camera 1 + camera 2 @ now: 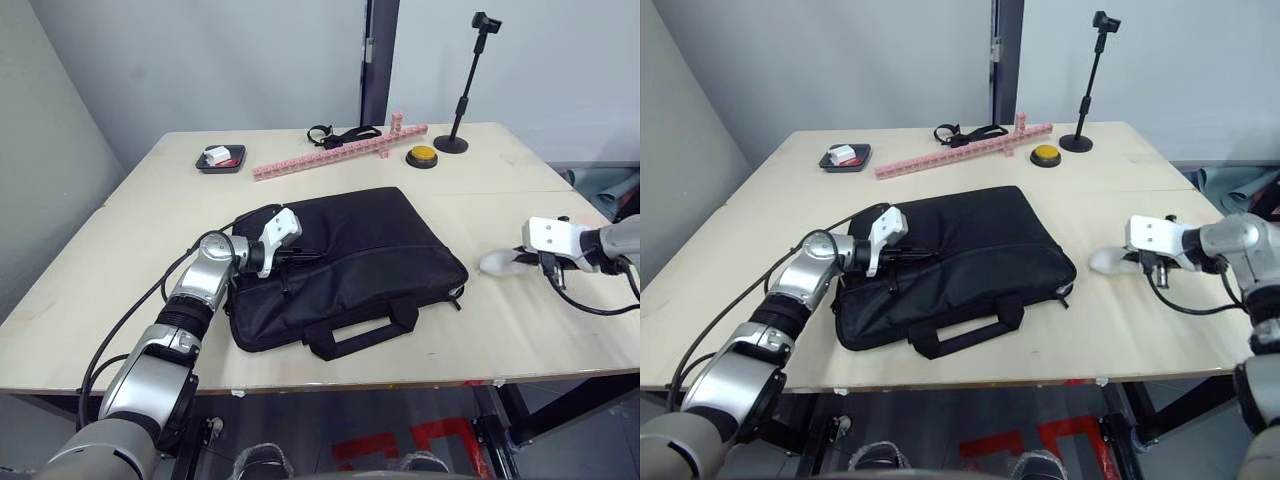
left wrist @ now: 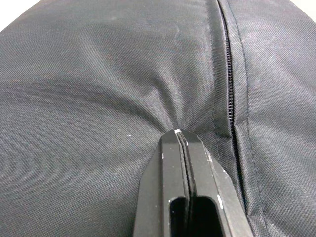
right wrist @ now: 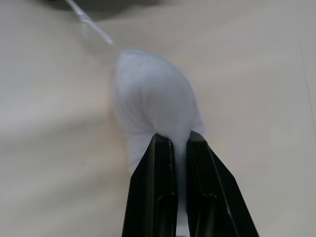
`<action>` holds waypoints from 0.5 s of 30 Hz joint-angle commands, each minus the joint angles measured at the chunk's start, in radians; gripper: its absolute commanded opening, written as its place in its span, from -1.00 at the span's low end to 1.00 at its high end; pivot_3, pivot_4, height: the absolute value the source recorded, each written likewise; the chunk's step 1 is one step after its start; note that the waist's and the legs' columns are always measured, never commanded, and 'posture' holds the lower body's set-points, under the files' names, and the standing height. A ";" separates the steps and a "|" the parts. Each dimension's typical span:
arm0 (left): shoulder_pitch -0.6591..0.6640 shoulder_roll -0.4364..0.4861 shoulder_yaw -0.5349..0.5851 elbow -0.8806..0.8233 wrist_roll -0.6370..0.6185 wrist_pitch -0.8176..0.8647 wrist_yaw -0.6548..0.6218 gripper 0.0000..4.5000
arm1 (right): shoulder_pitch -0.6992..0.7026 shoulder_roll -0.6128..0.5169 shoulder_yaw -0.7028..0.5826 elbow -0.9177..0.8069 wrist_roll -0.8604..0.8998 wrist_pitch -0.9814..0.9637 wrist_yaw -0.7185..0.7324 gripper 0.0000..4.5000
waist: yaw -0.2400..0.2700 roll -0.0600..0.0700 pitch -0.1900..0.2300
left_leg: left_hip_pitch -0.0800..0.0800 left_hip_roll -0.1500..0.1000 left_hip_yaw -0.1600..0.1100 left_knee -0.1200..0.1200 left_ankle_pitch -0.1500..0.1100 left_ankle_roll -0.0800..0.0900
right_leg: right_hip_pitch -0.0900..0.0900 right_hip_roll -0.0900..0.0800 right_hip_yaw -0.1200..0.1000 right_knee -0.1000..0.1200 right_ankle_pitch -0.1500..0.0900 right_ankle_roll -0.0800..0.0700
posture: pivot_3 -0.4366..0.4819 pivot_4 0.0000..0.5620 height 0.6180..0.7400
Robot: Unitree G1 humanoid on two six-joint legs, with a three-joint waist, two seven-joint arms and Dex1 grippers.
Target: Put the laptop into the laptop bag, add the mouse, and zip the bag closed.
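The laptop bag (image 1: 345,262) lies flat mid-table, seemingly with the laptop inside; the left gripper (image 2: 178,136), fingers pressed together, pinches its fabric beside the zipper (image 2: 228,74). The right gripper (image 3: 178,140) clamps the white mouse (image 3: 154,98) on the table to the bag's right; adding it and zipping remain.

Even, soft indoor light falls on the pale tabletop (image 1: 140,260) with faint shadows, while the right wrist view is washed out and its white mouse (image 3: 155,106) blurred.
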 commanded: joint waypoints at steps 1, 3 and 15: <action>0.100 0.015 -0.095 0.074 0.096 0.055 -0.015 -1.00 | -0.066 0.012 0.005 0.049 -0.051 -0.008 -0.096 -0.98 | -0.002 0.000 0.000 | 0.000 0.000 0.000 0.000 0.000 0.000 | 0.000 0.000 0.000 0.000 0.000 0.000 | -0.05 -0.47 1.00; 0.108 0.018 -0.096 0.061 0.094 0.061 -0.016 -1.00 | -0.093 0.031 0.013 0.071 -0.071 -0.009 -0.132 -0.98 | -0.004 0.001 0.000 | 0.000 0.000 0.000 0.000 0.000 0.000 | 0.000 0.000 0.000 0.000 0.000 0.000 | -0.05 -0.47 1.00; 0.136 0.032 -0.091 0.019 0.085 0.078 -0.007 -1.00 | -0.221 0.127 0.056 0.178 -0.203 0.018 -0.491 -0.98 | -0.018 0.004 -0.002 | 0.000 0.000 0.001 -0.001 -0.001 -0.001 | -0.001 0.000 0.000 -0.002 0.000 0.000 | -0.05 -0.47 1.00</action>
